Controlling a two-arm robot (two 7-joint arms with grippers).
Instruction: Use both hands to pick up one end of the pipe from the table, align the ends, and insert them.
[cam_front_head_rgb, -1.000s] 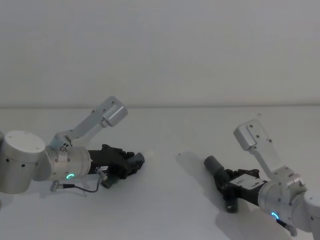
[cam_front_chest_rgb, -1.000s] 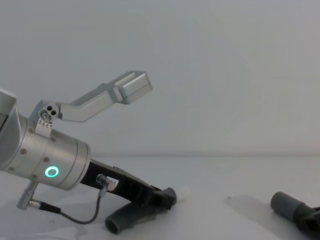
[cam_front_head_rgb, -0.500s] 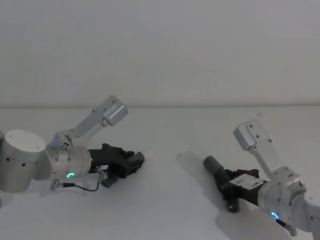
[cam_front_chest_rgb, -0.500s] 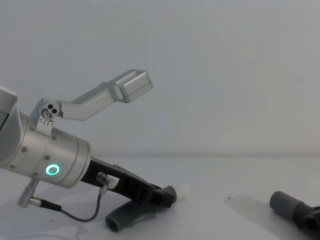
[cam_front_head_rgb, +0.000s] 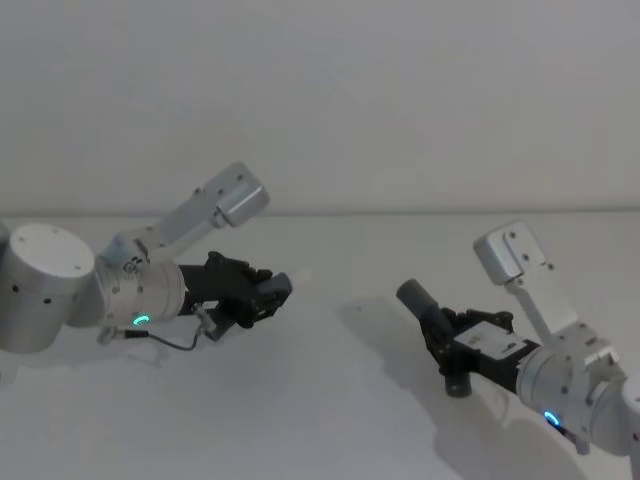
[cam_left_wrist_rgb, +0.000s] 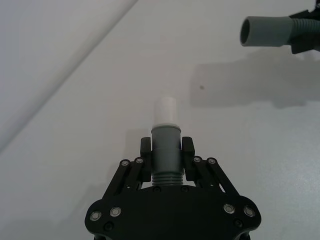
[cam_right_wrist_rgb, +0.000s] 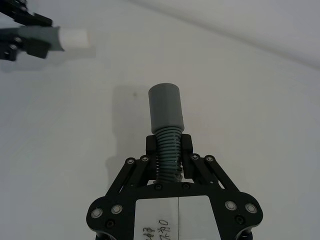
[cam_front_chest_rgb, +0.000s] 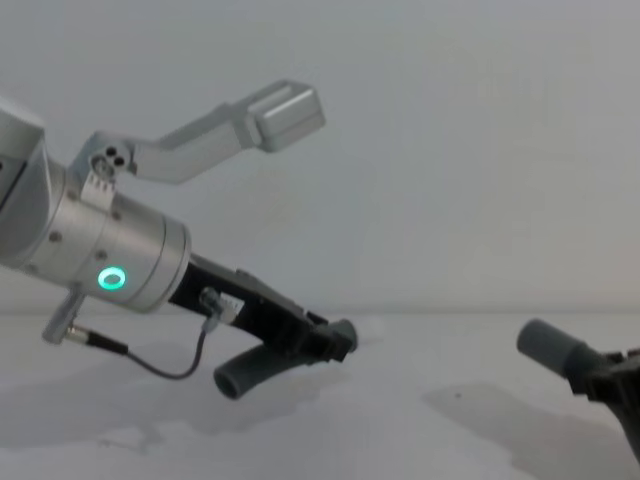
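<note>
Head view: the left claw pinches the tipped hose piece, whose end juts past its fingers toward the right claw. The right claw pinches the sleeved hose piece above the white table. The two ends are well apart.

Left wrist view: the fingers clamp the grey cuff, with the pale tip just beyond them.

Right wrist view: the fingers grip the ribbed hose just behind the wide sleeve.

Chest view: the tipped piece's ribbed tail hangs below the left claw.
</note>
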